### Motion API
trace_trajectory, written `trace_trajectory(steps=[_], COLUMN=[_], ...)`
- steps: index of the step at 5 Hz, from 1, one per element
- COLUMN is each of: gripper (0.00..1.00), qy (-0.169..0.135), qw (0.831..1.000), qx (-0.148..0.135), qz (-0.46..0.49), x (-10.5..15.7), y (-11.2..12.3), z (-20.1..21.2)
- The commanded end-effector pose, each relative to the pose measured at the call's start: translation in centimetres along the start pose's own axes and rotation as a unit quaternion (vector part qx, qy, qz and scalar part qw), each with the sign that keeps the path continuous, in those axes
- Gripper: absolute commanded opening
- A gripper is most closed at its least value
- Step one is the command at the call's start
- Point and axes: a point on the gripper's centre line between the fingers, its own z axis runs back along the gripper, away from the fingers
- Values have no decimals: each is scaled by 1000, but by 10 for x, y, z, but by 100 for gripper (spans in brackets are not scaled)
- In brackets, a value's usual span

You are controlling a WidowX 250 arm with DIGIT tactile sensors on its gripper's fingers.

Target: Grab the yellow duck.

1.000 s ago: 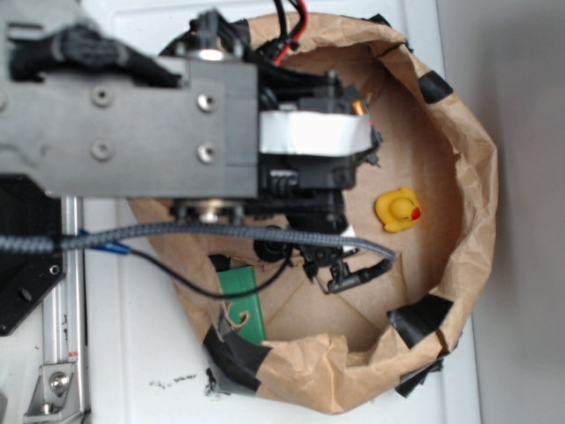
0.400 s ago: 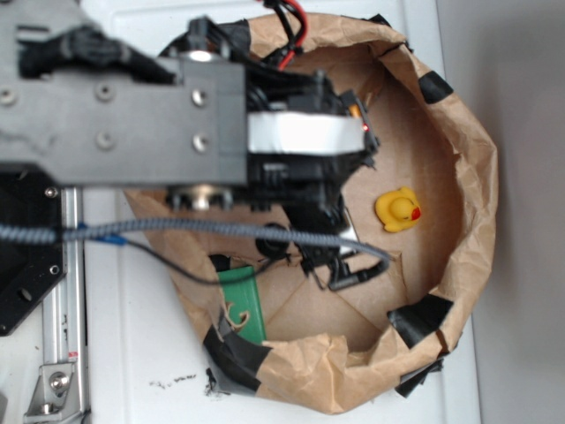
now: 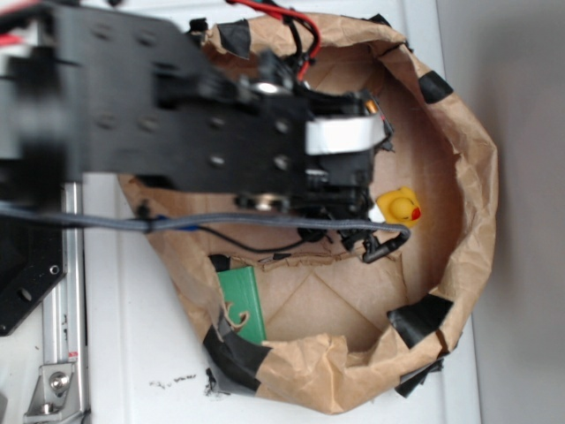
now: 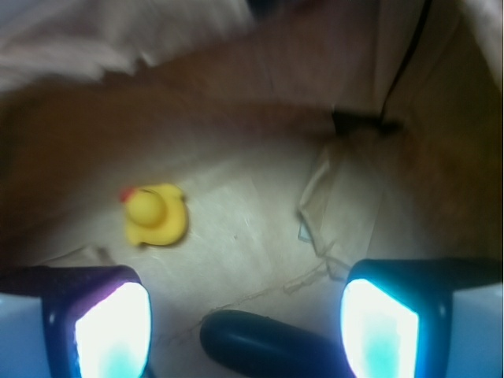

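The yellow duck [image 4: 155, 214] sits upright on the floor of a crumpled brown paper bag [image 3: 477, 177], ahead of and apart from the claw [image 4: 246, 323], whose fingers [image 4: 110, 327] stand spread and empty. A dark oblong object [image 4: 264, 346], blurred, lies between them.
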Motion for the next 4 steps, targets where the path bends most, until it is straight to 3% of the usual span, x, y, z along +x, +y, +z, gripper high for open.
trace_trajectory(steps=[1, 2, 4], gripper=[100, 100, 100], qy=[-11, -7, 7], qw=[999, 998, 998], qx=[-30, -48, -36], qz=[25, 45, 44], x=[35, 38, 40], y=[-14, -12, -8], z=[-11, -16, -33])
